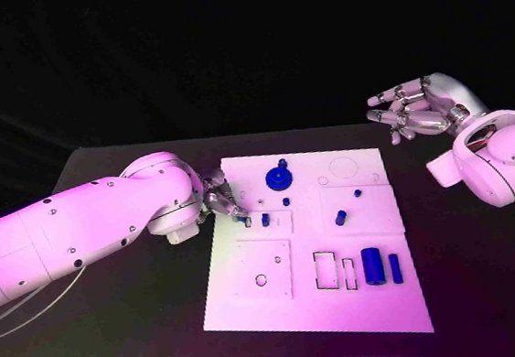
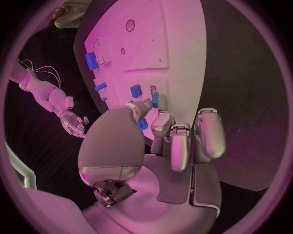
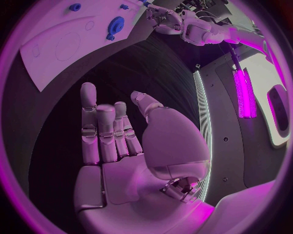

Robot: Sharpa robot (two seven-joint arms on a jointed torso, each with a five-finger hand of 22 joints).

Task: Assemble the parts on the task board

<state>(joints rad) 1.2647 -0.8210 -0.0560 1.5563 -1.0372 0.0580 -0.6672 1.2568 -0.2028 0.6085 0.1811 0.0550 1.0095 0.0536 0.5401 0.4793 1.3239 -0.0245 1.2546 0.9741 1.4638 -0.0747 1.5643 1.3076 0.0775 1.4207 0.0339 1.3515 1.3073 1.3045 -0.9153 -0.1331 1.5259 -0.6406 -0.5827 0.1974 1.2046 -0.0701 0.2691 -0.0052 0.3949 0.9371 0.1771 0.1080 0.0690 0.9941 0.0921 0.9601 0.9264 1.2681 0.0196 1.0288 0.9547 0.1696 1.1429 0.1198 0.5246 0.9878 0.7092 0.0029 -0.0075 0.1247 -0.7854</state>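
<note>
Blue parts (image 1: 372, 265) dot the white task board (image 1: 259, 303); left hand (image 1: 221, 201) touches one, right hand (image 1: 410, 111) spread.

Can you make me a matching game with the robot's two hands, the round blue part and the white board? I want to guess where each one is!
Things:
1. left hand
2. right hand
3. round blue part
4. task board

Places:
A. lies on the black table
B. raised off to the side of the board, holding nothing
C. sits near the board's far edge
D. fingertips down at the board's left edge, by small blue parts

Pairs: 1-D, 2-B, 3-C, 4-A
</note>
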